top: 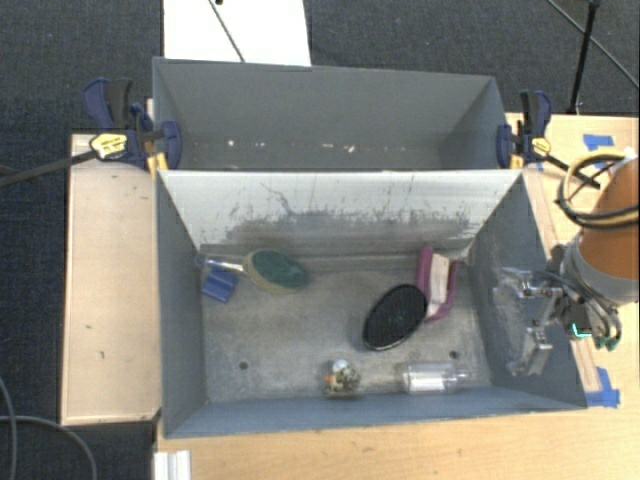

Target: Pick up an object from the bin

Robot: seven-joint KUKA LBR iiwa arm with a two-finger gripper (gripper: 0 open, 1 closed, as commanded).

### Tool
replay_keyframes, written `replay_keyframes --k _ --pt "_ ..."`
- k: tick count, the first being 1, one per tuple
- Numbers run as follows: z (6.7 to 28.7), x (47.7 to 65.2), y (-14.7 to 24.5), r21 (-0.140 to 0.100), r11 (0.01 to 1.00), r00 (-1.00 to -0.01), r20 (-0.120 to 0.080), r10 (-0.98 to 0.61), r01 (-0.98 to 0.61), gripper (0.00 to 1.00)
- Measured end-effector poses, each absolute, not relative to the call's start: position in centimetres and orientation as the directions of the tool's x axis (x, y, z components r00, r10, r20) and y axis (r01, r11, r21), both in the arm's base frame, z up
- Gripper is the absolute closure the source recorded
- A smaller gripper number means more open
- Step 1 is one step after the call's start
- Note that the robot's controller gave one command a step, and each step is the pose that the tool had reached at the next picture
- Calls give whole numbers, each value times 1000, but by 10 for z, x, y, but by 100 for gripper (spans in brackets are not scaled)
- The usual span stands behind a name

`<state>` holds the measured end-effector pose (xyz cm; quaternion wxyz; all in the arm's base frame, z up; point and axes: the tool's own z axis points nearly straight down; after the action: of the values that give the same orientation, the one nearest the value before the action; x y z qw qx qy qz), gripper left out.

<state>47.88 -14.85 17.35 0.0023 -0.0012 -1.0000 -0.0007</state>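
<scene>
Hovering at the right wall of the bin (492,268), the pincer (533,328) is waiting, released or clenched I cannot tell. A clear bottle (430,378) and a pink item are lying nearest on the floor; the pick seems not yet made.

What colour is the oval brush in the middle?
The brush is black; camera view shows it best.

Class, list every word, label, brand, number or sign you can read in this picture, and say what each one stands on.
None can be read.
No print shows on the black oval brush, the clear plastic tube, the pink item, the green oval pad or the blue piece.
The grey bin has scratched walls but no lettering.
</scene>
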Motion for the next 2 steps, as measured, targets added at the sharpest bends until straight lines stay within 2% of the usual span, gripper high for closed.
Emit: replay_keyframes --k 1,2 --pt "85 544 -67 3 987 -987 -3 -160 -160 0" --pt "70 558 -21 2 986 -986 -5 -165 -165 0"
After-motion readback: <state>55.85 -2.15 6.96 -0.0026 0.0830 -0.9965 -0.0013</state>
